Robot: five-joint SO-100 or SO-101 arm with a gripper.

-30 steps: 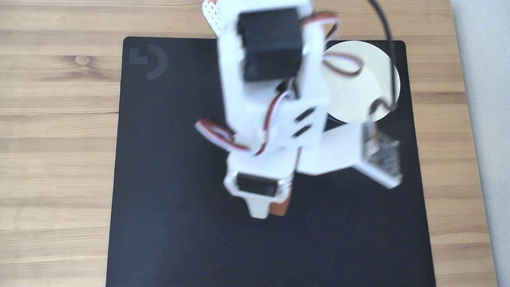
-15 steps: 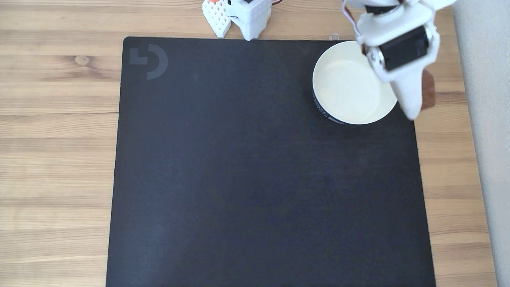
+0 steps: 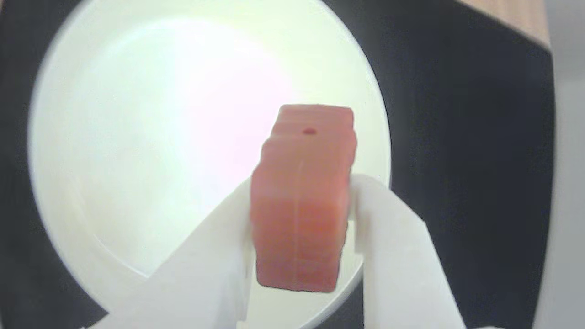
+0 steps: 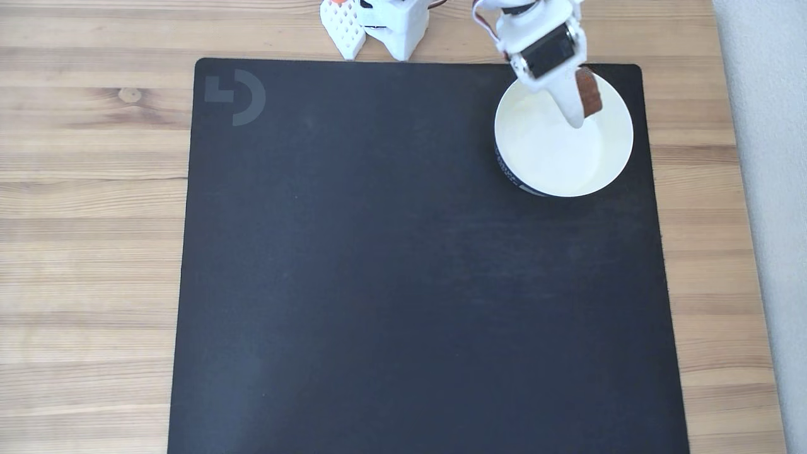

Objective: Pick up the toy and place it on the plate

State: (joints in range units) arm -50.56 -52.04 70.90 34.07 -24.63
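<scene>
The toy (image 3: pixel 302 196) is a reddish-brown flat block, held edge-on between my two white fingers (image 3: pixel 388 237) in the wrist view. My gripper (image 3: pixel 301 192) is shut on it. Below it lies the plate (image 3: pixel 137 137), a round white dish, with the toy hanging over its right part. In the fixed view my gripper (image 4: pixel 583 104) reaches down from the top edge over the upper part of the plate (image 4: pixel 548 157), and the toy (image 4: pixel 588 93) shows as a brown sliver on the finger's right side. The plate holds nothing.
The plate stands at the back right corner of a black mat (image 4: pixel 410 284) on a wooden table (image 4: pixel 88 189). The arm's white base (image 4: pixel 378 22) sits at the top edge. A grey surface (image 4: pixel 769 189) borders the table on the right.
The arm has swung from the mat's middle to the back right with the toy, passed beyond the plate's right rim, and now has come back left and lower over the plate.
</scene>
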